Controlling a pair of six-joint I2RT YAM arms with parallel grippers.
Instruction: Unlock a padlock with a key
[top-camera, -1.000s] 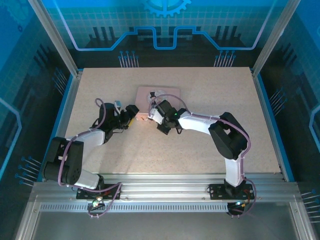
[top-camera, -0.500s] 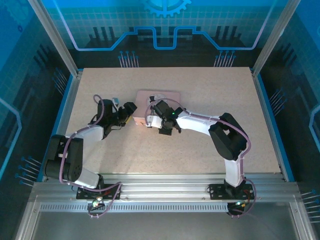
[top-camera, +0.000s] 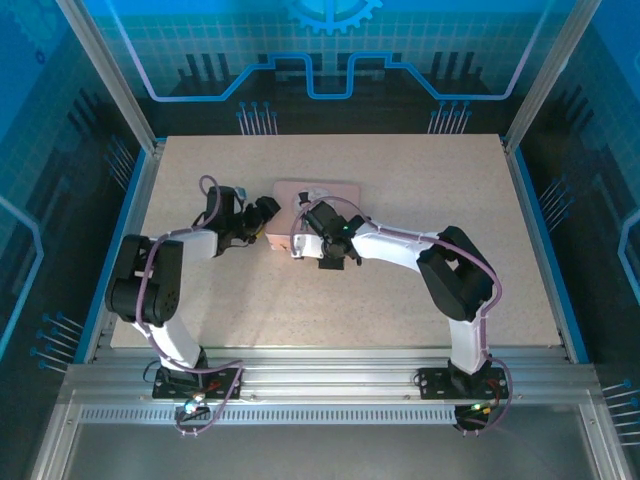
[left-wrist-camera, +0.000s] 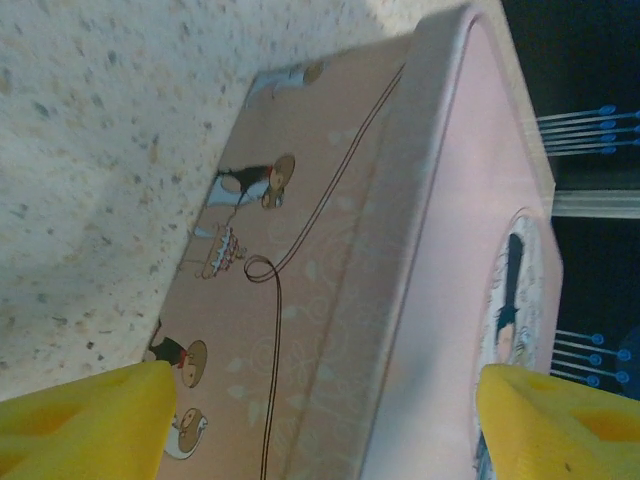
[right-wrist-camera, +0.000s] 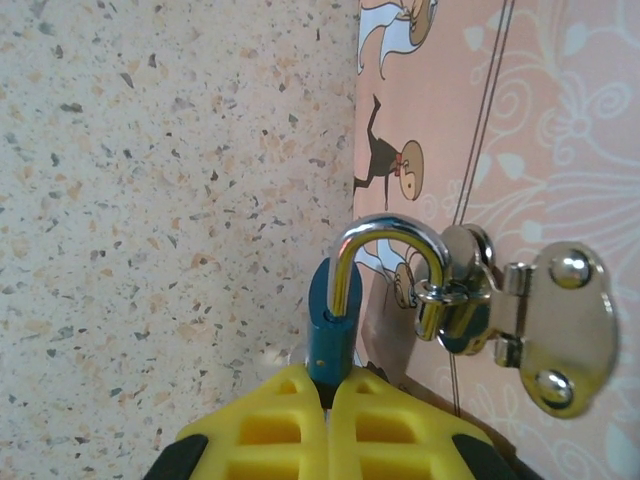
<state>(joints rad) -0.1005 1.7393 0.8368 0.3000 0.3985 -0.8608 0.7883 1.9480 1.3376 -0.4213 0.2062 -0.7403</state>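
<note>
Padlock (right-wrist-camera: 328, 330) pinched by its blue body in the right hand (right-wrist-camera: 330, 390), yellow pads closed tight on the lower end, at the bottom centre of the right wrist view. Hangs by its chrome shackle (right-wrist-camera: 392, 235) from the loop of the chrome hasp (right-wrist-camera: 555, 320) riveted to the pink cartoon box (right-wrist-camera: 540, 110), so tethered to the box front and lifted out sideways over the speckled counter (right-wrist-camera: 150, 200). Held this way, most likely, to stop the small body swinging on the loop and to fix it for a key. Keyway end buried between the pads, so not to be judged from here.

Left hand (left-wrist-camera: 320, 430) spread open, nothing between its fingers: one yellow finger (left-wrist-camera: 90, 420) at the lower left of the left wrist view, the other at the lower right, straddling the box's side wall and lid edge. Contact with the box not clear. Seen from above, left hand (top-camera: 262, 215) just beside the box's left end, right hand (top-camera: 300, 243) at its near edge. Probably placed there to brace the light box against the pull on the shackle.
</note>
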